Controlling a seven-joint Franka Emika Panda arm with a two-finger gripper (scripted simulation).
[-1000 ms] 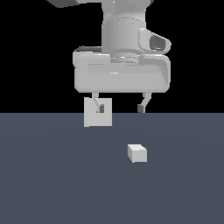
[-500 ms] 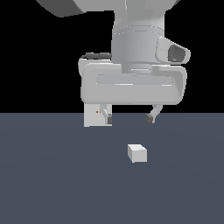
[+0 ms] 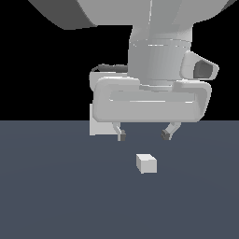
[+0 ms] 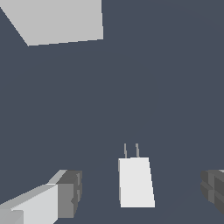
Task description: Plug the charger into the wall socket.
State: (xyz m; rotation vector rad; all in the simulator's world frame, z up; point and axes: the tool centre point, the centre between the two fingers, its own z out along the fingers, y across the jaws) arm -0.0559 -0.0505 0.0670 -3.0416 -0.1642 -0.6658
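The charger (image 3: 146, 163) sits loose on the dark worktop (image 3: 56, 196), out in the open, a bit nearer the camera than the gripper (image 3: 144, 135) hanging over it. The jaws are spread wide and holding nothing — in the wrist view the charger (image 4: 136, 182) lies in the gap between the two fingers (image 4: 65, 194) with room to spare on both sides, touching neither. It looks like a small rigid block, so I'd guess light, stiff and not fragile, though those smooth plain faces could be a bit slippery under the pads. Two thin prongs (image 4: 131, 150) stick out of one end, pointing roughly towards the pale panel at the far edge of the wrist view, so the place to grab it is across the two flat side faces, around mid-body, well clear of the prongs — pinching near them would probably tilt the block and spoil the lineup. The wall socket (image 3: 100, 126) stands upright at the back, on the exterior view's left, mostly hidden behind the hand body; I can't make out its holes from here. Nothing else is on the worktop, so nothing blocks the reach down; the only obstruction is the hand itself covering the socket.
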